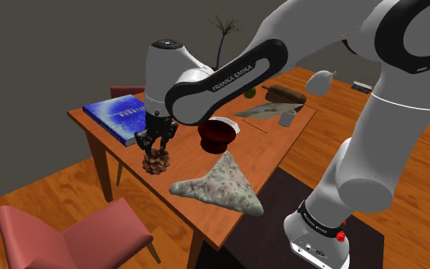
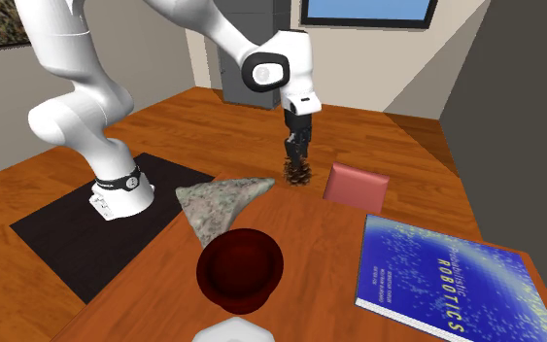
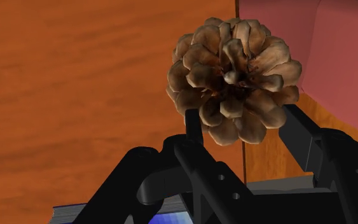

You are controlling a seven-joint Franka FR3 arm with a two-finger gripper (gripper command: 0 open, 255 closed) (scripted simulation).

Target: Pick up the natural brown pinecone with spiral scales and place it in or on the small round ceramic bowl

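One brown pinecone with spread scales [image 3: 234,73], one dark red round bowl [image 1: 218,134], one blue hardcover book [image 1: 118,116], one grey-green mottled triangular slab [image 1: 219,186] and one small white cup [image 1: 286,118] sit on the one wooden table [image 1: 184,157]. Two red chairs stand by the table: one [image 1: 68,237] at the near side and one [image 1: 125,91] beyond the book.

The bowl's hollow shows bare dark red. What the cup holds cannot be told.

The pinecone is to the shoulder view's left of the bowl, near the table's edge, well apart from the bowl. The black jaws of the white arm [image 1: 228,76] come straight down on it and grasp it, one finger [image 3: 193,130] pressed against each flank. Whether it rests on the table or is raised off it cannot be told.

The slab lies just beside the bowl on the shoulder view's lower side. The book is farther left of the bowl than the pinecone, and the cup is to the bowl's right.
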